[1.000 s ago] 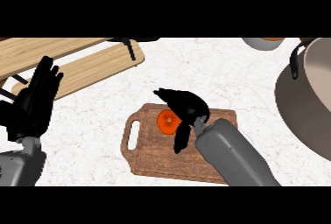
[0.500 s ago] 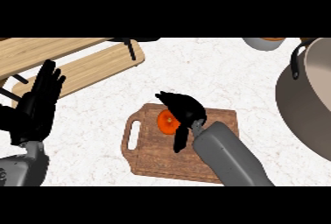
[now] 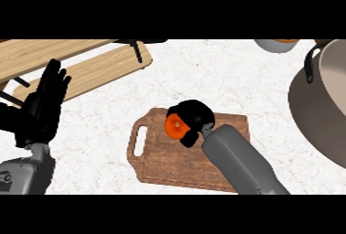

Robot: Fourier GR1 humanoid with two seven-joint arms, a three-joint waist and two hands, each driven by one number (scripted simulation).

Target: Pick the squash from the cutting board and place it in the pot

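Note:
An orange squash lies on the brown wooden cutting board in the middle of the counter. My right hand is curled round the squash from its right side and hides part of it. The grey pot stands at the right edge, its dark handle toward the back. My left hand stays open at the left edge, fingers up, away from the board.
A light wooden slatted rack with black legs fills the back left corner. A small grey bowl sits at the back edge, left of the pot. White marbled counter lies between board and pot.
My right hand has drawn its fingers in tighter round the squash, which shows a little less. The left hand has shifted slightly right and up.

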